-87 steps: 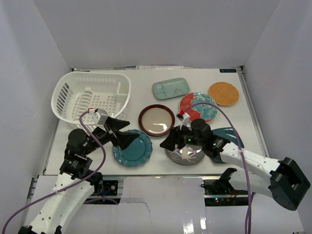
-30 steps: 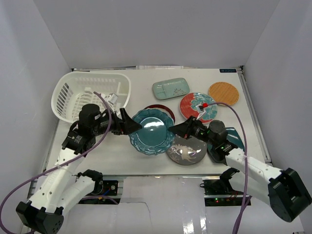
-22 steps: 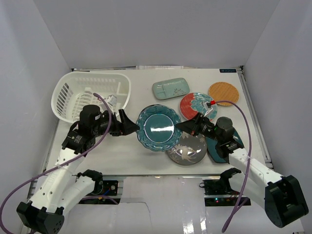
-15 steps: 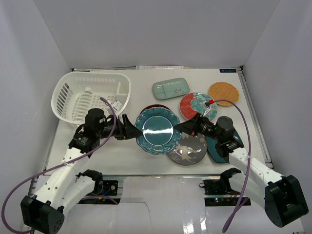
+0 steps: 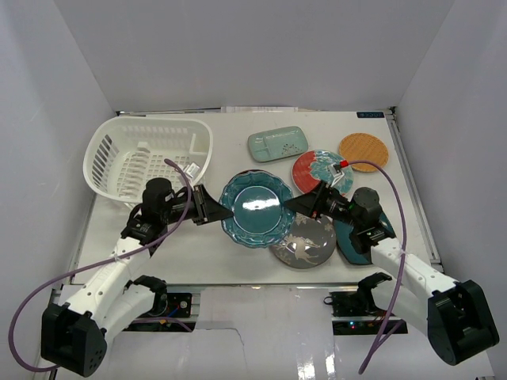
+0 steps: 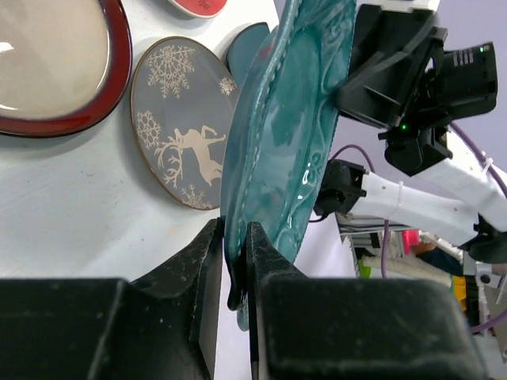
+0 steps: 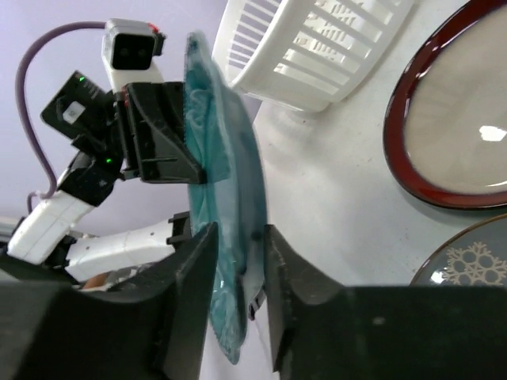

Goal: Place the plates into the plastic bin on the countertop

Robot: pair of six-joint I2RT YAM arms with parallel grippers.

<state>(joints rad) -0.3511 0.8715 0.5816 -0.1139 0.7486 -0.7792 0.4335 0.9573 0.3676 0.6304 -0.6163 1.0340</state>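
Observation:
The teal scalloped plate (image 5: 255, 210) is held roughly flat above the countertop (image 5: 198, 253), between both arms. My left gripper (image 5: 224, 212) is shut on its left rim; in the left wrist view the jaws (image 6: 235, 237) pinch the teal plate (image 6: 293, 134) with no gap. My right gripper (image 5: 291, 206) straddles the right rim, and in the right wrist view its jaws (image 7: 240, 237) stand apart, with gaps on either side of the teal plate (image 7: 226, 174). The white plastic bin (image 5: 150, 154) sits at the back left, holding no plate.
The grey patterned plate (image 5: 305, 245) and the dark-teal square plate (image 5: 356, 237) lie under my right arm. The red-rimmed plate (image 6: 47, 71) lies behind the raised one. At the back right are the floral plate (image 5: 317, 170), the pale-green plate (image 5: 277, 144) and the orange plate (image 5: 364, 152).
My left gripper has reached in and shut on the teal plate's left rim. My right gripper's jaws are opening around the right rim. The plate has been lifted off the countertop.

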